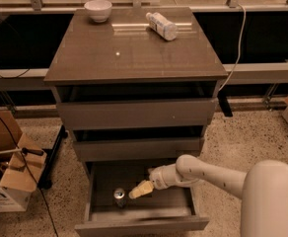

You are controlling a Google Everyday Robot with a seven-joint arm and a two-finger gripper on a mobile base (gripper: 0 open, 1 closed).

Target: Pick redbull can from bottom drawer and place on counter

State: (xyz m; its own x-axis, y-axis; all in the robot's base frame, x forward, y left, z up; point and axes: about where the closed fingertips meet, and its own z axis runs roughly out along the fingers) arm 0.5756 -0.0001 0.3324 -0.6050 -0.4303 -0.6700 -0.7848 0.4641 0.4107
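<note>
While poised inside open bottom drawer (139,225), gripper (140,189) just beside upright redbull can (119,196); released or clenched, cannot tell. Can's markings unreadable. On counter (134,58): white bowl (98,10), toppled bottle (162,25).

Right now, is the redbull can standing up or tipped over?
Upright: the redbull can shows its round top in the bottom drawer; the gripper hovers beside it.

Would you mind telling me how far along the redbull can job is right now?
Done: the bottom drawer is open and the gripper is down inside it. In hand: the gripper hangs close beside the redbull can, which stands on the drawer floor. Left: grasp it, lift it and set it on the counter.
</note>
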